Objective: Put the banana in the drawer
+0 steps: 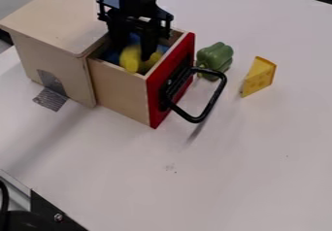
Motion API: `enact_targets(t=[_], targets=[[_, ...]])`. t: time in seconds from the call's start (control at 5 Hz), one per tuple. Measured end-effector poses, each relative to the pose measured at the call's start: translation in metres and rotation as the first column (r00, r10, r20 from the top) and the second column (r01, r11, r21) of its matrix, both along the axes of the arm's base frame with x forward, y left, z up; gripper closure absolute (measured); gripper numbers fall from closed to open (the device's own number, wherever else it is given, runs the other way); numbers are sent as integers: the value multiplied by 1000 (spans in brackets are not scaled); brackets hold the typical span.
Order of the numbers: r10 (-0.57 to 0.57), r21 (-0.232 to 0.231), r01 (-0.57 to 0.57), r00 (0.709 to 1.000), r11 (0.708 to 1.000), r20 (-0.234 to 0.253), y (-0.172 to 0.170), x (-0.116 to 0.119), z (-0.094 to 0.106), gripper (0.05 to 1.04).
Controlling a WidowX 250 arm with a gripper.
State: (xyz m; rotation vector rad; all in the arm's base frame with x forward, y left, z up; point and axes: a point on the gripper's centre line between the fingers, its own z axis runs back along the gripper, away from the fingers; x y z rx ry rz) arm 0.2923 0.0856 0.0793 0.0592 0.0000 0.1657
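Note:
The black gripper (134, 49) hangs down into the pulled-out drawer, coming from the top edge of the camera view. The wooden drawer (120, 91) has a red front and a black handle. A yellow banana (131, 61) is inside the drawer's walls at the gripper's lower end, partly covered by it. Whether the gripper still holds the banana cannot be told, nor whether the banana rests on the bottom. Something blue shows around the banana inside the drawer.
The wooden cabinet (55, 19) stands to the left of the drawer, with grey tape at its base. A green pepper (215, 57) lies just right of the red front. Farther right is a yellow cheese wedge (258, 76). The black handle (210, 101) juts out over the white table (233, 176).

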Motion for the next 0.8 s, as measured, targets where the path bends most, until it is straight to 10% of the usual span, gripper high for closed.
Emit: enact_targets(t=[0.2,0.8], targets=[[8,-1,-8,1000,1000,-4,0,-1,0,95],[-44,43,39,992,998,115,-17,-2,71,86]])
